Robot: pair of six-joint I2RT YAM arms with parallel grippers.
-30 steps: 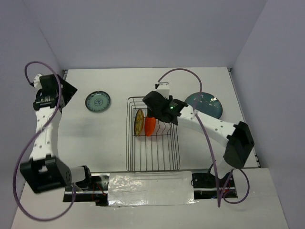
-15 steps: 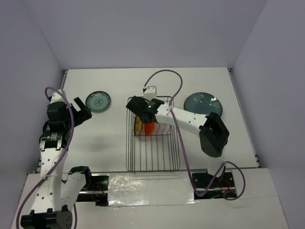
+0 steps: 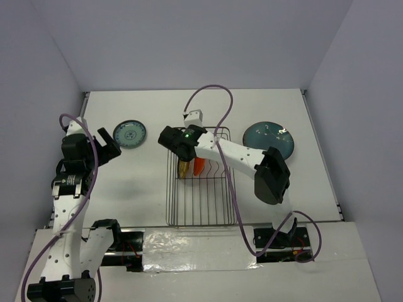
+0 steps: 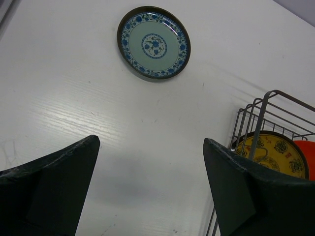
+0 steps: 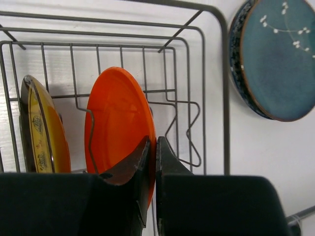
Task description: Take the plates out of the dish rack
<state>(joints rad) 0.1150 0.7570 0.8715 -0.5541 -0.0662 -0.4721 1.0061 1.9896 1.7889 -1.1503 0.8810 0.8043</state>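
Note:
The wire dish rack [image 3: 169, 189] stands mid-table with two plates upright near its far end. One is an orange-red plate [image 5: 118, 118] and one a yellow-amber plate [image 5: 42, 132] to its left. My right gripper [image 5: 153, 140] is shut on the orange-red plate's rim, one finger on each face. From above, the right gripper [image 3: 191, 157] reaches over the rack's far end. A pale blue patterned plate [image 3: 130, 134] lies flat left of the rack. A dark teal plate [image 3: 269, 139] lies on its right. My left gripper [image 4: 150, 141] hangs open and empty over bare table, on the near side of the blue plate [image 4: 153, 42].
White walls close in the table at the back and both sides. The right arm's purple cable [image 3: 214, 94] loops over the table behind the rack. The near half of the rack holds no plates.
My right gripper has stayed over the rack's far end and closed on the orange-red plate's rim. The left arm swung toward the rack, then held still.

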